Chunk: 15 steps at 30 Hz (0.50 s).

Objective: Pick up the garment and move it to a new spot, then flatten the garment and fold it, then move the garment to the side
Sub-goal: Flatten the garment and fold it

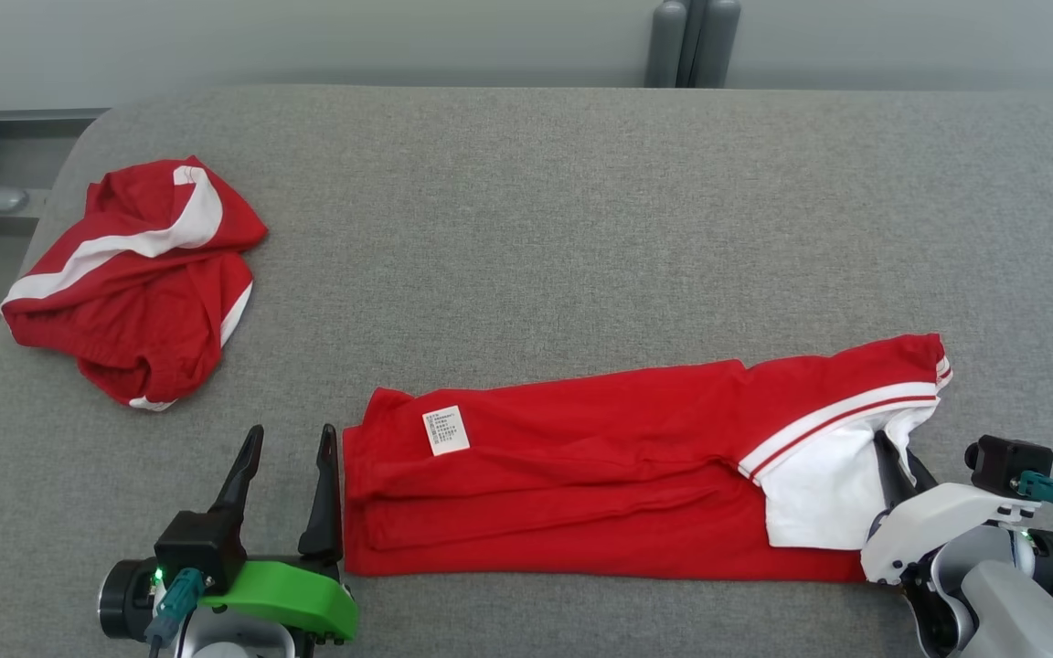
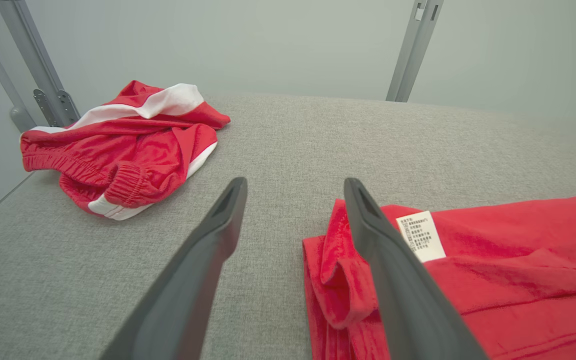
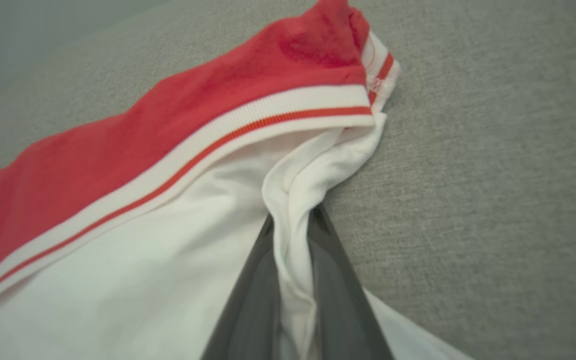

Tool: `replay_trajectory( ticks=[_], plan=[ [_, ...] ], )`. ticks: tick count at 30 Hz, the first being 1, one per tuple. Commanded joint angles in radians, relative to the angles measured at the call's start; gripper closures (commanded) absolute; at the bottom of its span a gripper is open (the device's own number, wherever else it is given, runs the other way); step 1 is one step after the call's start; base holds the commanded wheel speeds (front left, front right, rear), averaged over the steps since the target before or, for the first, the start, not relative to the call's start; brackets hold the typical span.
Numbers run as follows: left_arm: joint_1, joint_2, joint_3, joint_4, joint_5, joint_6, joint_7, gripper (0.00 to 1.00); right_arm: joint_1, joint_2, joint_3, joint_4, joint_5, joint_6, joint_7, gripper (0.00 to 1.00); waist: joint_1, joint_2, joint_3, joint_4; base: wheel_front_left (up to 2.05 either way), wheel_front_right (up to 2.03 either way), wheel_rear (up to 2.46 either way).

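Two grippers noted. Left gripper (image 1: 292,431) spread at lower left, just beside the shirt (image 1: 581,475), which lies folded lower centre. Right gripper (image 1: 892,457) pinches its white fabric, lower right.

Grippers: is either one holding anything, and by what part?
The right gripper pinches the long red garment by a white fold at its striped end. The left gripper is open, empty.

Grey fabric tbl (image 1: 581,228), red garment (image 1: 581,475) near-R, crumpled cloth (image 1: 133,283) far-L
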Motion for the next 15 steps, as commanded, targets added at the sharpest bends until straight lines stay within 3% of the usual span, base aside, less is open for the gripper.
replay_trajectory(
  ticks=[1,6,15],
  plan=[
    [-0.008,0.003,0.000,-0.002,0.000,0.000,0.001,0.00,0.021,0.021,0.031,0.016,0.017,0.007,0.021,1.00,0.0000,0.0000,-0.005,0.000,0.00,0.00,0.00],
    [-0.002,0.002,0.001,-0.003,-0.003,0.001,0.001,0.00,0.014,-0.008,0.048,-0.004,0.062,0.005,0.019,1.00,0.0000,0.0000,-0.013,-0.003,0.00,0.00,0.00],
    [0.008,0.003,-0.012,-0.016,-0.011,-0.006,0.001,0.00,0.026,-0.066,-0.065,-0.068,0.036,0.003,0.012,1.00,0.0000,0.0000,-0.033,-0.028,0.00,0.00,0.00]
  ],
)
